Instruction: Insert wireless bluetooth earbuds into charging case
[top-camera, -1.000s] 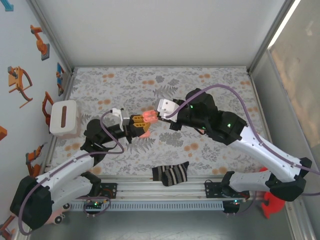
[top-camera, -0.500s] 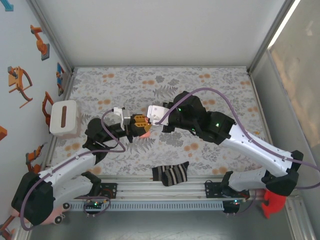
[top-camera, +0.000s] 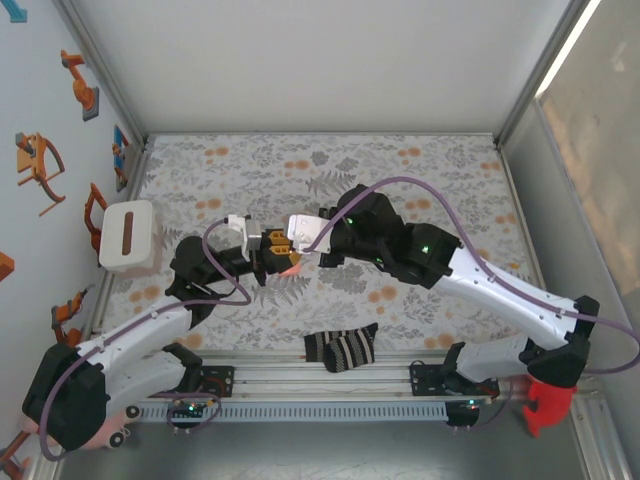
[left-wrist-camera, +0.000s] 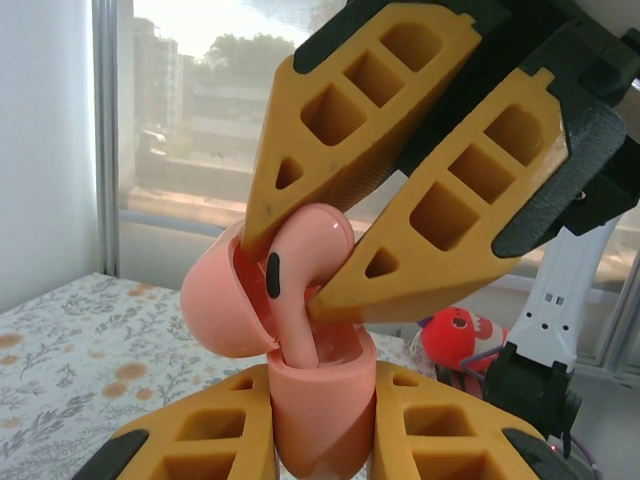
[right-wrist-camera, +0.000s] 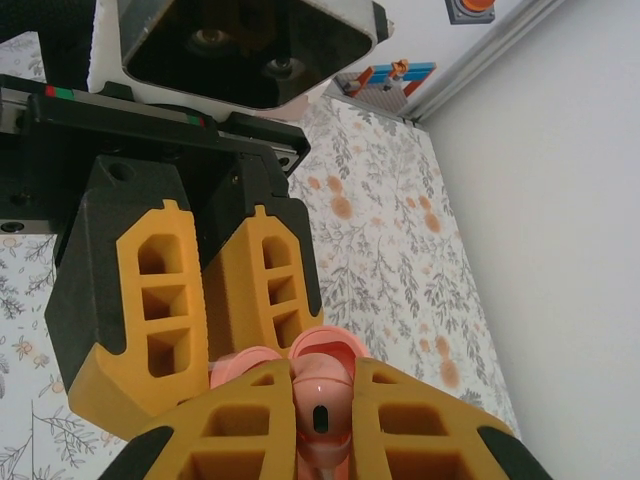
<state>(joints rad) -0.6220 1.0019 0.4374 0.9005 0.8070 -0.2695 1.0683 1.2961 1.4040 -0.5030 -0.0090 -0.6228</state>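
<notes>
In the left wrist view the salmon-pink charging case (left-wrist-camera: 322, 415) stands upright with my left gripper (left-wrist-camera: 320, 395) shut on it, its lid (left-wrist-camera: 222, 312) hinged open to the left. From above, my right gripper (left-wrist-camera: 292, 268) is shut on a pink earbud (left-wrist-camera: 300, 262); the earbud's stem reaches down into the case's open mouth. In the right wrist view the earbud (right-wrist-camera: 322, 400) sits between my right gripper's (right-wrist-camera: 322, 408) orange fingers, with the open lid (right-wrist-camera: 326, 350) just behind it. From the top view both grippers meet above the cloth, left gripper (top-camera: 272, 250) against right gripper (top-camera: 296, 238), the case (top-camera: 291, 265) between them.
A striped sock (top-camera: 341, 346) lies near the front edge of the floral cloth (top-camera: 420, 180). A white box (top-camera: 126, 236) stands at the left edge. A red toy (top-camera: 545, 405) sits off the table at the front right.
My right arm has moved slightly left and down with the earbud at the case held by the left gripper. The left arm has barely moved.
</notes>
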